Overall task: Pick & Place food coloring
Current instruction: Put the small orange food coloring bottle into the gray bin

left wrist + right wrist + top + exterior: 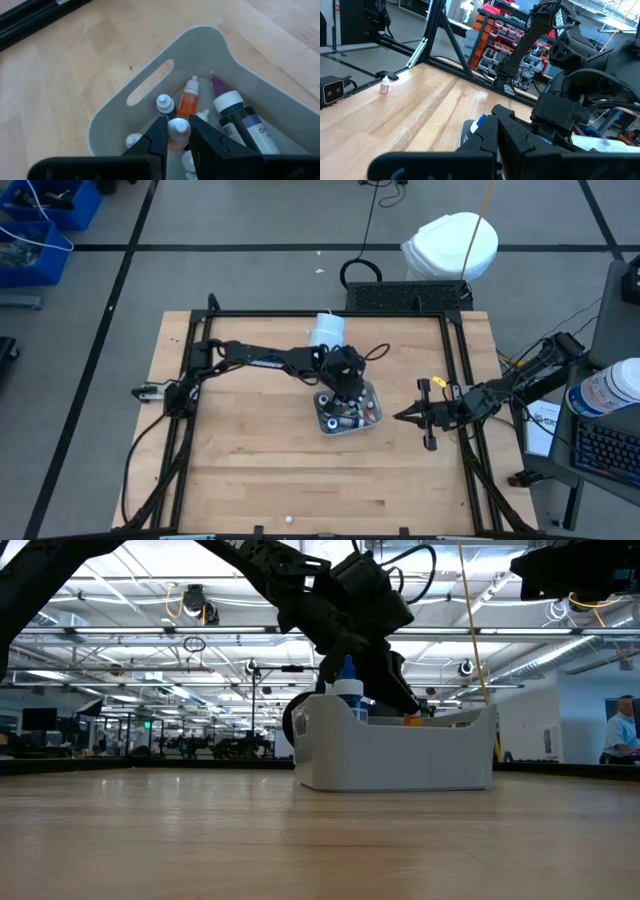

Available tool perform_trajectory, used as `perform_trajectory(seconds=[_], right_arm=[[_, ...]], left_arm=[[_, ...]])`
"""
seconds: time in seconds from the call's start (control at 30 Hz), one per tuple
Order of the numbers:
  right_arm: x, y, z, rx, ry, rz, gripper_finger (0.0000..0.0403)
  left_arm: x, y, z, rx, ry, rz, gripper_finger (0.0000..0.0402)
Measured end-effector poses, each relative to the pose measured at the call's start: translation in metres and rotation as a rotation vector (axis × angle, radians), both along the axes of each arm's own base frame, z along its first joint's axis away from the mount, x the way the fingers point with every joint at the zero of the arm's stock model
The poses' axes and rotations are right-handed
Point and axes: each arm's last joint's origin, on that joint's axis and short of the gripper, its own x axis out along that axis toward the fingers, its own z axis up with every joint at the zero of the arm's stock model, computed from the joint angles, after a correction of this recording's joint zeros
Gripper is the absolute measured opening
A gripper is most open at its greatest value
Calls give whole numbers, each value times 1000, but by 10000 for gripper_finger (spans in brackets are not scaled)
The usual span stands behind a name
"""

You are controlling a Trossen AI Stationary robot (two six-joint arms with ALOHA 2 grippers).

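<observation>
A pale grey tray (372,393) sits mid-table with several small food coloring bottles in it: an orange one (190,100), a dark purple one (239,116) and a white-capped one (165,104). My left gripper (178,121) reaches slanting down into the tray (200,45), slightly open around a small white-capped bottle (177,135) with a reddish-orange body. A blue-tipped bottle (348,688) shows above the tray's rim (420,730). My right gripper (408,417) waits shut to the right of the tray, above the table. My left gripper has the small bottle's white cap (178,129) between its two fingers (159,137). The fingers slant down from the table's left side. The bottle stands roughly upright inside the tray among the other bottles. What its bottom rests on is hidden.
A larger pale cylinder (328,330) stands behind the tray near the far edge. One small orange bottle (384,87) stands alone on the wood near the middle of the table's near edge. Black frame rails (300,314) border the table. Bare wood lies toward the near edge.
</observation>
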Motion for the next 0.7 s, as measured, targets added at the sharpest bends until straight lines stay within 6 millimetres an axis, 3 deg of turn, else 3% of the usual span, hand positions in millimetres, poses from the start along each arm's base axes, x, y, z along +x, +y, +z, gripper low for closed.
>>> perform_trajectory(seconds=[0.3,0.57,0.63,0.7], right_arm=[[0,0,0,3,1,0,0],[0,0,0,5,1,1,0],[0,0,0,7,1,1,0],[0,0,0,7,1,1,0]], left_arm=[[-1,1,-1,-30,25,31,104],[0,1,1,-32,10,35,111],[-2,0,10,-34,-4,37,112],[-5,-5,32,-40,-39,37,112]])
